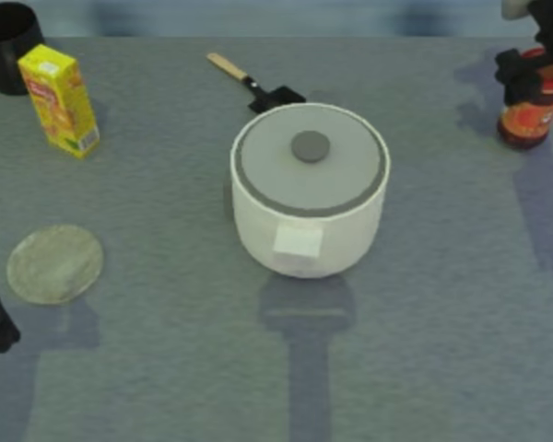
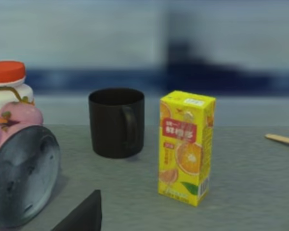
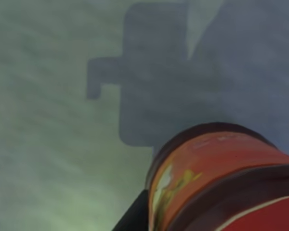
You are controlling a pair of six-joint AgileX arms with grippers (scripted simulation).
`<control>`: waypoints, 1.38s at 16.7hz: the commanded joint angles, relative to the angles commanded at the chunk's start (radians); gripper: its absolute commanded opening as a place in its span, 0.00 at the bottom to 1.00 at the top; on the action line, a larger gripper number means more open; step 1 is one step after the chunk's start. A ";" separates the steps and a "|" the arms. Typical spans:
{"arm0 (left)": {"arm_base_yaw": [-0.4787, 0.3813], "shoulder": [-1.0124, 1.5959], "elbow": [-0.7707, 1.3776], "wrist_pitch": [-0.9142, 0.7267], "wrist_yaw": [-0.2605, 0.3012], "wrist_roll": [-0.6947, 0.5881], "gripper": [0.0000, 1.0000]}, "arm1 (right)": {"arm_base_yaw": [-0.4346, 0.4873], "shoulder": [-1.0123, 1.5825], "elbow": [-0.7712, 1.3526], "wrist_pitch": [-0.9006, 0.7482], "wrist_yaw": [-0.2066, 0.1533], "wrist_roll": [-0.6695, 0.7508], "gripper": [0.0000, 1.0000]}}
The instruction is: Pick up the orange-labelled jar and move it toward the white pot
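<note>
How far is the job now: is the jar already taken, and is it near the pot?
Done: the right pincer is on the jar at the table's far right. In hand: the grasp; lift-off unclear. Left: carrying it to the pot, still far away. Left arm idles at the left edge.

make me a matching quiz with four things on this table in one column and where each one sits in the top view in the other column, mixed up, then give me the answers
Things:
1. pot
2. carton
3. jar
4. cup

Places:
A. far right corner, under the right gripper
B. far left corner
C. middle of the table
D. left side, just beside the cup

Pairs: 1-C, 2-D, 3-A, 4-B
</note>
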 joint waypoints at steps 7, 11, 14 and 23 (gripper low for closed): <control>0.000 0.000 0.000 0.000 0.000 0.000 1.00 | 0.007 -0.338 -0.331 -0.003 -0.002 0.005 0.00; 0.000 0.000 0.000 0.000 0.000 0.000 1.00 | 0.012 -0.484 -0.476 -0.008 -0.005 0.004 0.00; 0.000 0.000 0.000 0.000 0.000 0.000 1.00 | 0.013 -0.497 -0.490 -0.009 -0.005 0.004 0.00; 0.000 0.000 0.000 0.000 0.000 0.000 1.00 | 0.110 -0.541 -0.621 0.080 0.061 0.225 0.00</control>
